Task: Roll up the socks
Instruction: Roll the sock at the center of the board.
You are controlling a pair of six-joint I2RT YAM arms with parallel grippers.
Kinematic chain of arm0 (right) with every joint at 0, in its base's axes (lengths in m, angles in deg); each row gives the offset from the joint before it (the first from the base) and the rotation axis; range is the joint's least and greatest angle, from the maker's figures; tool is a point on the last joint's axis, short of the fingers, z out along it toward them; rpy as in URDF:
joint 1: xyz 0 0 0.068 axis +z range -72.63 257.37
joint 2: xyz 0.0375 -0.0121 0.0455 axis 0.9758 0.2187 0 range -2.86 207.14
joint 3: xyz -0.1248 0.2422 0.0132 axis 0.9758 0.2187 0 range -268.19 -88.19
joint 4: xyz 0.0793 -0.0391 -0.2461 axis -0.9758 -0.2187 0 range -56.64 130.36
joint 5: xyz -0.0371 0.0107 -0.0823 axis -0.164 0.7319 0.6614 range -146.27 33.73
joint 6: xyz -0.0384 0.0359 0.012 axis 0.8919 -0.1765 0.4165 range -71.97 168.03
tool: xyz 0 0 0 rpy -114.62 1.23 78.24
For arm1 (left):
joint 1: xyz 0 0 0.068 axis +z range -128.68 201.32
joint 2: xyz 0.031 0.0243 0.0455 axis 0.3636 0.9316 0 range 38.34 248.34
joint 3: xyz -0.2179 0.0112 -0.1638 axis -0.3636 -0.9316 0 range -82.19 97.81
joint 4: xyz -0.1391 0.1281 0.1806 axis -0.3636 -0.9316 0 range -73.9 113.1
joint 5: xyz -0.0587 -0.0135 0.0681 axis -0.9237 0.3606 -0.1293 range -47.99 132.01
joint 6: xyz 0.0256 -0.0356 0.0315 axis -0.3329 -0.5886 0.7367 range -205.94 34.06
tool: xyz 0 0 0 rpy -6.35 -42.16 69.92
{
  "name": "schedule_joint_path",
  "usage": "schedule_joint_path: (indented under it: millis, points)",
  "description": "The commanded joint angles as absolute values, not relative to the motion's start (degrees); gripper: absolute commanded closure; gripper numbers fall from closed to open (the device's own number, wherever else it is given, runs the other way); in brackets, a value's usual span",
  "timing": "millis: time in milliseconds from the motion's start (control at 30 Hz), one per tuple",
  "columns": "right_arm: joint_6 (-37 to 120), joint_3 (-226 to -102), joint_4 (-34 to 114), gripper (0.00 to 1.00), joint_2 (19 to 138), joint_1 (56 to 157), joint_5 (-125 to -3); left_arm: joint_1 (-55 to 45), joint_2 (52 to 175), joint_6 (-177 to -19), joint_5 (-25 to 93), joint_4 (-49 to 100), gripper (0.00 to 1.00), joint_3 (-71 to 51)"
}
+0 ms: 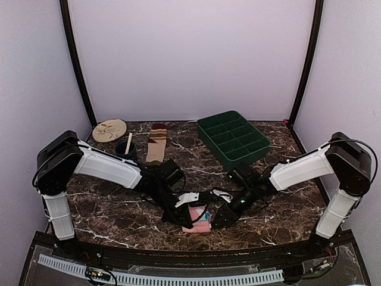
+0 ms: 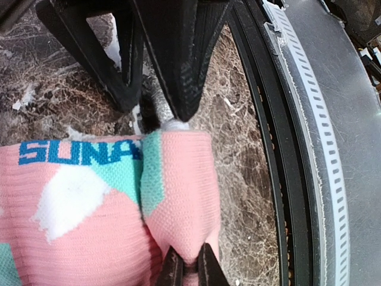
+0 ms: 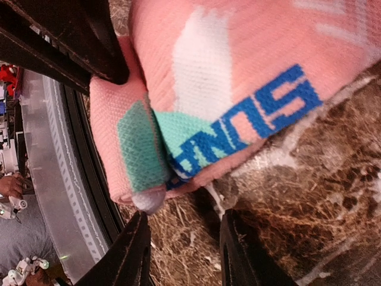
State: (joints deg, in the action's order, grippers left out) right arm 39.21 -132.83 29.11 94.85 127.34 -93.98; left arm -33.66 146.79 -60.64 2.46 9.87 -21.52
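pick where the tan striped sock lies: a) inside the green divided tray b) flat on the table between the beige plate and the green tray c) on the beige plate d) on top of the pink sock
b: the tan striped sock lies flat on the marbled table, between the beige plate and the green divided tray, well behind the pink sock.

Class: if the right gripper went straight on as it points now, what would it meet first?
Most likely the folded edge of the pink sock, just ahead of the right gripper.
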Motion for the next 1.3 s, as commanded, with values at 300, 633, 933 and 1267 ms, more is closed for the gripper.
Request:
schedule_joint_path:
  millis: [300,633,933,1267]
  points:
    - [35.1,-128.2,27.2,0.62,82.4,126.5,-71.6,-30.1,153.9,-62.7,-3.7,-1.4,1.00,-16.2]
    - [39.5,-127.1,28.2,0.62,75.9,137.8,-54.8,-28.6,158.5,-62.9,-6.9,-6.1,1.00,-11.1]
    - [45.7,-129.4,29.3,0.60,76.2,148.5,-46.8,-27.2,159.9,-63.6,-9.1,-6.4,1.00,-10.2]
    - [53.4,-137.0,26.9,0.56,84.9,151.7,-47.9,-26.8,160.6,-63.4,-10.3,-6.6,1.00,-9.7]
